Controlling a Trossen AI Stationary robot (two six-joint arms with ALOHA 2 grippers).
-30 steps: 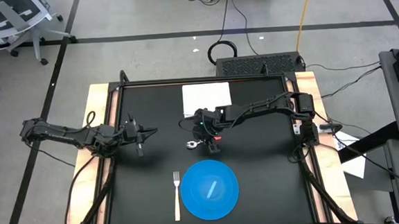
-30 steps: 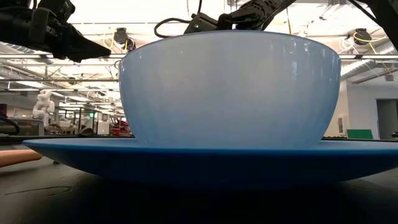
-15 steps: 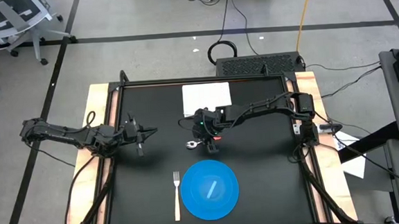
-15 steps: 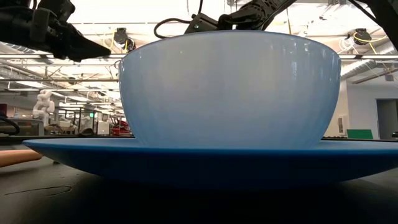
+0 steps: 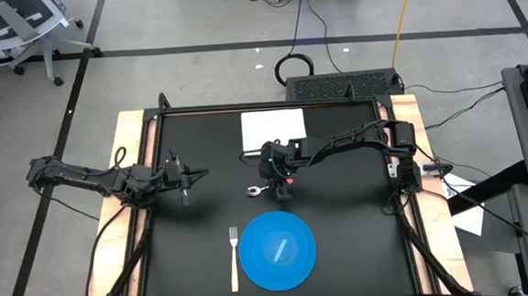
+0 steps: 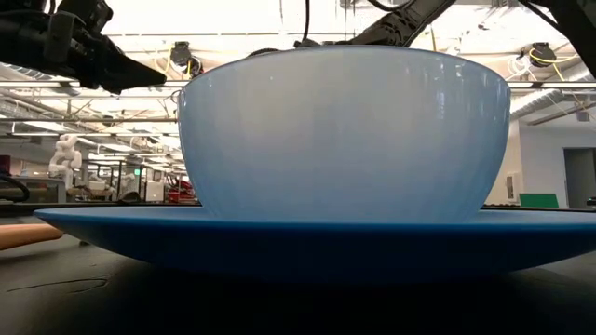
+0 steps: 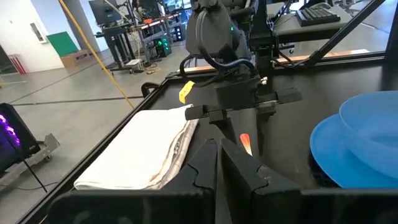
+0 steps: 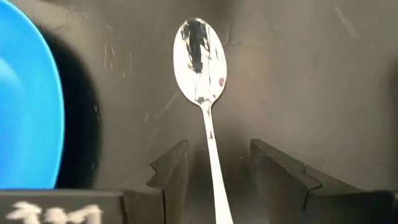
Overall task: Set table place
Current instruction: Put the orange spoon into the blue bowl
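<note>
The blue plate lies flat near the table's near edge, with the translucent blue bowl standing on it. The pale-handled fork lies on the table at the plate's left. The spoon lies on the black table beyond the plate, and its orange handle shows under my right gripper. My right gripper is open and points down. Its fingers stand on either side of the spoon's thin stem without touching it. My left gripper is shut and empty, hovering at the table's left.
A folded white cloth lies at the table's far edge, just behind my right gripper. Pale wooden strips run along the table's left and right sides. Bare black table lies to the right of the plate.
My right gripper has shifted slightly toward the table's right edge and dropped lower over the spoon's handle. The spoon has stayed where it was.
</note>
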